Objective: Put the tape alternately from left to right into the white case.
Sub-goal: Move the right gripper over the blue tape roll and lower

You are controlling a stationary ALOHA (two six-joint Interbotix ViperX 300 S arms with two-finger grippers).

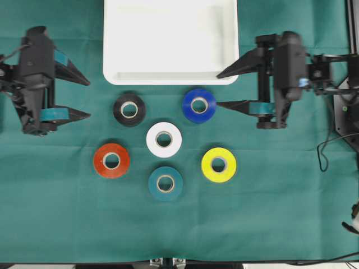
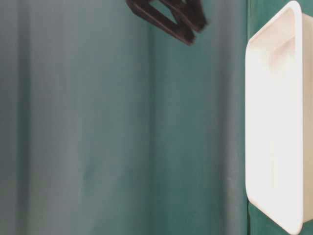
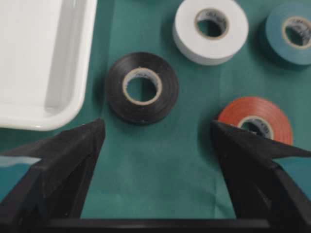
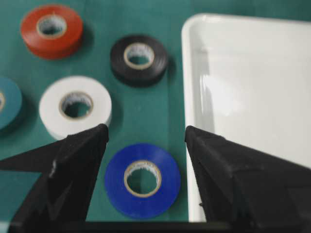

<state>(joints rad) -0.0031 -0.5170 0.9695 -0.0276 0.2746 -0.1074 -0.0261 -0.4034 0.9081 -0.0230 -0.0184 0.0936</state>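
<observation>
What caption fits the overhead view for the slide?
Six tape rolls lie on green cloth below the empty white case; both grippers open, left, right.

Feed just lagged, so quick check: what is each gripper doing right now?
Left gripper: open, holding nothing.
Right gripper: open, holding nothing.

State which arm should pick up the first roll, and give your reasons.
Left, most likely. The left gripper is open and empty, with the black roll, the leftmost one near the white case, just ahead of its fingertips. The right gripper, also open, faces the blue roll, suiting the second turn.
</observation>
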